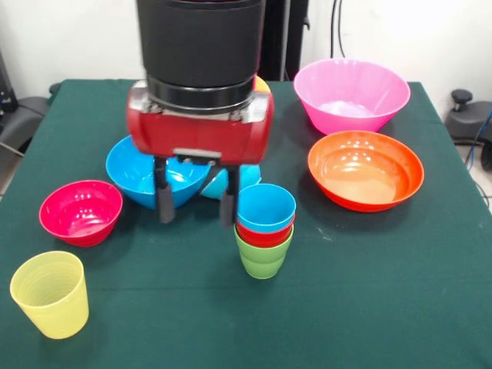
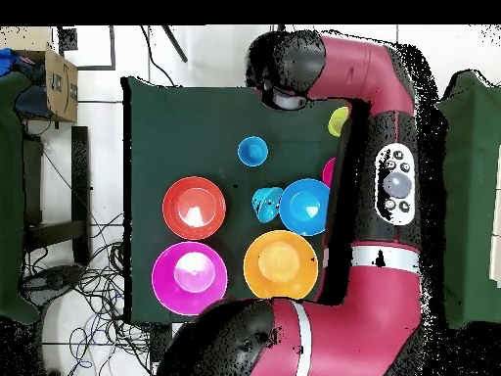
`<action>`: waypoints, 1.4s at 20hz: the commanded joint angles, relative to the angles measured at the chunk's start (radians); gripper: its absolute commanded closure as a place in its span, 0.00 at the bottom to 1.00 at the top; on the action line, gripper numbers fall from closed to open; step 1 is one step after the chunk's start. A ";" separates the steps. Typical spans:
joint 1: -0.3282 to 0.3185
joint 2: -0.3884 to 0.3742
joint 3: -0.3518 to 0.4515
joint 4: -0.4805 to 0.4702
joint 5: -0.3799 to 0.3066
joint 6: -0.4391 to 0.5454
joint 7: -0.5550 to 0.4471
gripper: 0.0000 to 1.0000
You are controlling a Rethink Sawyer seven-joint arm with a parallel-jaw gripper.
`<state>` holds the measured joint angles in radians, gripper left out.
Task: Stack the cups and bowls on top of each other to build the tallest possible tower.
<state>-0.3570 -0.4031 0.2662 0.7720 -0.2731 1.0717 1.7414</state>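
Cups stacked light blue over red over lime green form the tower (image 1: 264, 231) on the green surface (image 1: 369, 292), just beside the tool (image 1: 195, 203), whose fingers hang apart, clamping nothing, before the medium blue bowl (image 1: 142, 171).

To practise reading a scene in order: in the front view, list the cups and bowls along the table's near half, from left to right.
Yellow cup → magenta bowl → stack of cups (lime green at the bottom, red, light blue on top) → red-orange bowl.
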 commanded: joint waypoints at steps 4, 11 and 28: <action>0.018 0.142 0.080 -0.246 -0.134 0.135 -0.332 0.00; -0.004 0.173 0.069 -0.273 -0.145 0.141 -0.396 0.00; -0.035 0.108 -0.075 -0.052 -0.165 -0.003 -0.332 0.00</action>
<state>-0.3738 -0.2672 0.1991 0.5665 -0.3531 1.0963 1.7026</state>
